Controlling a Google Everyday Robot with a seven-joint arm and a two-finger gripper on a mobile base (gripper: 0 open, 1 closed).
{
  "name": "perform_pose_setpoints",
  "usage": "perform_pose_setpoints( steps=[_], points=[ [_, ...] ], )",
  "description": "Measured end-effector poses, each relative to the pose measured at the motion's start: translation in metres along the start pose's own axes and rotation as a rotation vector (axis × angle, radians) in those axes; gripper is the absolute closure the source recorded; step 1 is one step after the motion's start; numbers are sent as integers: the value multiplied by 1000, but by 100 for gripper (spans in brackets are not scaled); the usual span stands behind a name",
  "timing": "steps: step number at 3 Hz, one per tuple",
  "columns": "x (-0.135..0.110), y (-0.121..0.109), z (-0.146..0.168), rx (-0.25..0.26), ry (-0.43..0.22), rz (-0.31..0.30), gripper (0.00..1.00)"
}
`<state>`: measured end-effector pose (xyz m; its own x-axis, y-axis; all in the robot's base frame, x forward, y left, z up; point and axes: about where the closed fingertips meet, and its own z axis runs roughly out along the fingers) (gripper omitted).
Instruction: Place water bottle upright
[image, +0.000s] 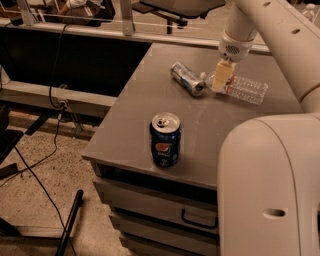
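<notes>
The water bottle (245, 88) lies on its side at the far right of the grey cabinet top (135, 115), its cap end pointing left. It is clear and ribbed. My gripper (222, 79) hangs down from the white arm and sits over the bottle's cap end, at or just above it. The cap shows just left of the gripper.
A silver can (187, 78) lies on its side just left of the bottle's cap end. A blue Pepsi can (165, 139) stands upright near the front edge. My white arm body (270, 185) fills the lower right. Drawers sit below the top, cables lie on the floor left.
</notes>
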<state>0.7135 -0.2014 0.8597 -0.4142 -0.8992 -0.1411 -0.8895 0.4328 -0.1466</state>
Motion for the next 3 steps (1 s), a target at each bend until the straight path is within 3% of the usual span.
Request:
perform_pose_setpoints(
  steps=[2,3],
  points=[
    [3,5,1,-16,2,-7,92],
    [6,9,-22,-38,-100,-3,100]
  ],
)
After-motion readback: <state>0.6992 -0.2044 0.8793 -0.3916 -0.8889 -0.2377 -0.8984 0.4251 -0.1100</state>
